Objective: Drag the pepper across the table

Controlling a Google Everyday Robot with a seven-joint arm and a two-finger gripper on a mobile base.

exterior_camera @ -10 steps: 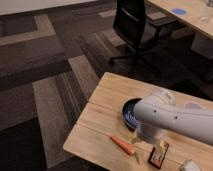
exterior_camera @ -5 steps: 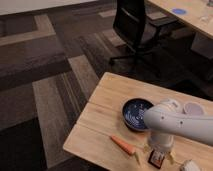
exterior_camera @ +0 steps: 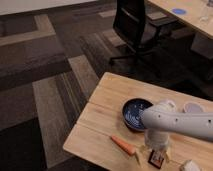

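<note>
Slender orange-red pepper lies on light wooden table, just below-left of dark blue round bowl. Long axis diag., pale stem end twd gripper, which hangs below bowl, prob. just right of pepper. Claw state: part open.

Office space, shown by grey striped carpet tiles, black swivel chair, pale desk behind, gripper seen low over the wooden table near its front edge.
</note>
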